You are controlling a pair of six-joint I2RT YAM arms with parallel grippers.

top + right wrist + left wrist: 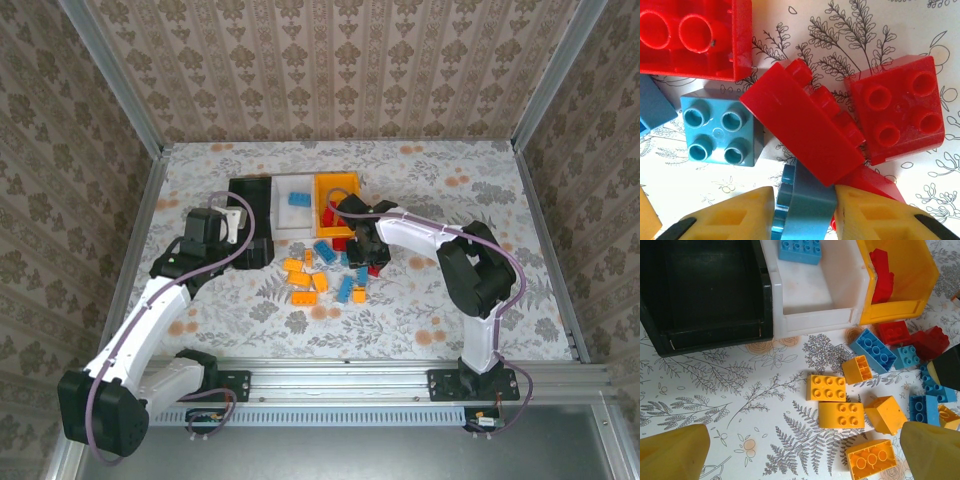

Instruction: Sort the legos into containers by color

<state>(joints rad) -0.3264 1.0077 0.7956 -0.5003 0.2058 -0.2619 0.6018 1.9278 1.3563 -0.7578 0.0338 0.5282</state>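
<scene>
1 blue lego half under red lego, btwn R jaws | grip: can't tell | L jaws apart

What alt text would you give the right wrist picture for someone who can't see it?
Two yellow fingers sit against either side of a blue brick at the bottom edge. Above it lie a tilted red brick, a square red brick and a light blue brick on a fern-printed tabletop.

Bins, three: black bin, white bin, orange-yellow bin. Orange bricks, six loose on the worktop. Blue bricks, at least five; red bricks, at least four; some overlapped.
</scene>
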